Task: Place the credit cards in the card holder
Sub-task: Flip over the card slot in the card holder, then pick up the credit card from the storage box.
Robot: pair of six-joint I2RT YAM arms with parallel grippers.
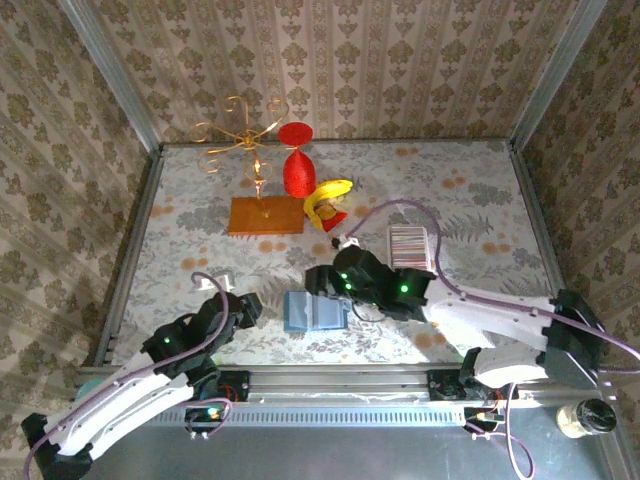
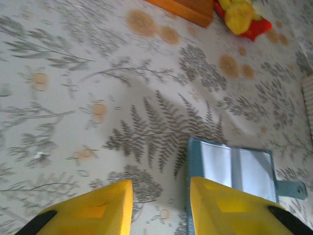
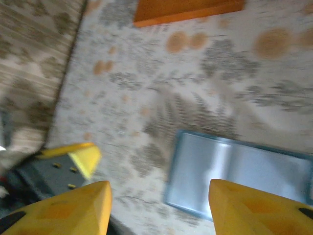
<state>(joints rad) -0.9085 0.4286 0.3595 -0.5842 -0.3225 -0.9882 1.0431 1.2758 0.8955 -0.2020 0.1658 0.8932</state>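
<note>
Both arms are leaning in low over the worktop [image 1: 200, 230]. The left hand [image 1: 243, 305] is hanging partly spread and empty, and the right hand [image 1: 322, 282] is about half open, gripping nothing. One blue pouch [image 1: 315, 311] is lying open just beside the left hand's right finger, near the right hand. One card holder [image 1: 410, 247] is sitting back behind the right hand's wrist.

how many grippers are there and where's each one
2. The left gripper is just left of the open blue pouch, on its near side. The right gripper is over the pouch's far edge. Both have their jaws apart.
</note>
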